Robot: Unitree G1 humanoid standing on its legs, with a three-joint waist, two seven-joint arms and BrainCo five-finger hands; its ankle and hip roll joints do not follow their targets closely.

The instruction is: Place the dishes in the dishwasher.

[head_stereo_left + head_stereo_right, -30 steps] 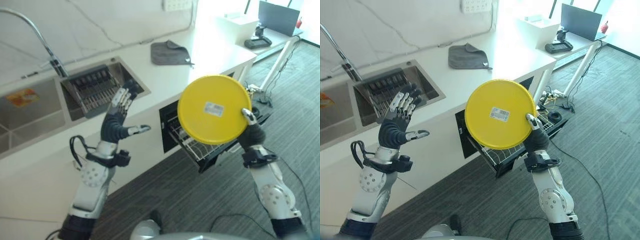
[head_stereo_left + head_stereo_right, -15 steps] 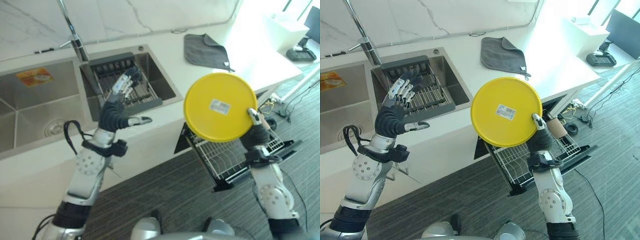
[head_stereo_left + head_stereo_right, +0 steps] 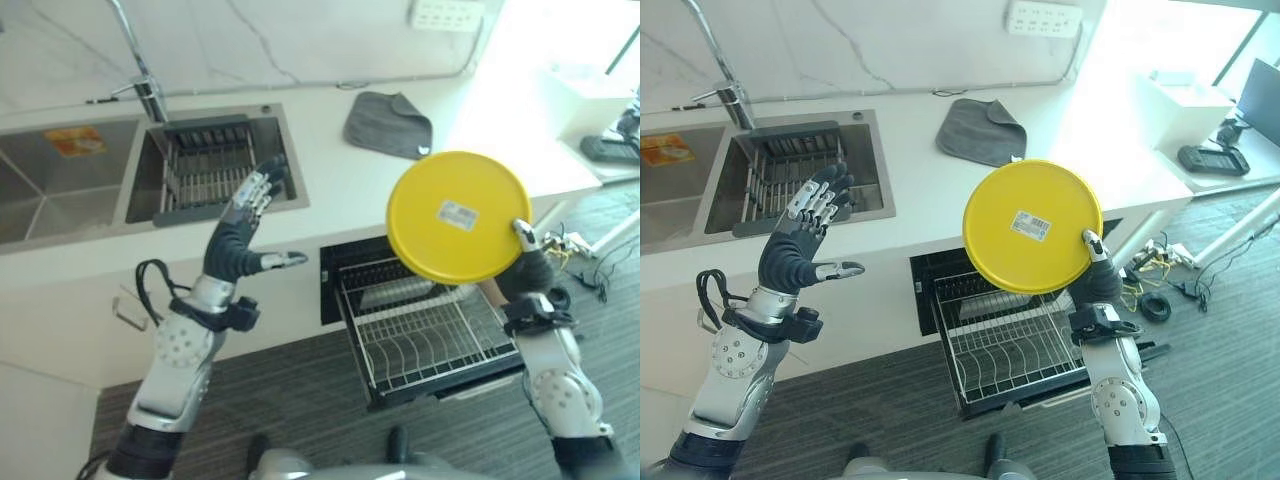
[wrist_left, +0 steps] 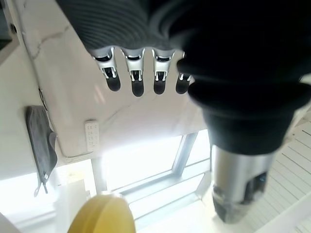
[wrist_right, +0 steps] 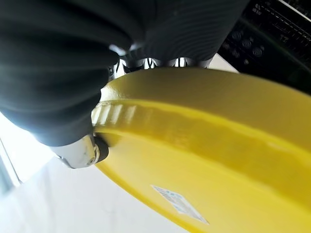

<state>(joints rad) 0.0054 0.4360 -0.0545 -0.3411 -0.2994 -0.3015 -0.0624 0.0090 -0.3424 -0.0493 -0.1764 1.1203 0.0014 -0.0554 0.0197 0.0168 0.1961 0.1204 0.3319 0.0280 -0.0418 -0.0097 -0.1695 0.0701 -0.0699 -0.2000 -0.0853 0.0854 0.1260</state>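
Observation:
A round yellow dish (image 3: 455, 216) with deep sides and a white sticker on its underside is held upright in my right hand (image 3: 527, 266), thumb on its near face and fingers behind its lower right edge. It hangs above the open dishwasher's pulled-out wire rack (image 3: 430, 335). The same dish (image 5: 204, 160) fills the right wrist view, pinched by the thumb (image 5: 82, 153). My left hand (image 3: 238, 240) is raised in front of the counter edge, fingers straight and spread, holding nothing; its fingertips (image 4: 138, 85) show in the left wrist view.
The white counter (image 3: 920, 200) carries a sink with a dark drying rack (image 3: 205, 170), a tap (image 3: 140, 70) and a grey folded cloth (image 3: 390, 122). A desk with devices (image 3: 1215, 155) stands at the far right. Grey carpet (image 3: 890, 420) lies below.
The camera has swung, so the whole scene shifted. The dish stays in my right hand, now over the pulled-out rack. The left hand holds the same raised, spread pose.

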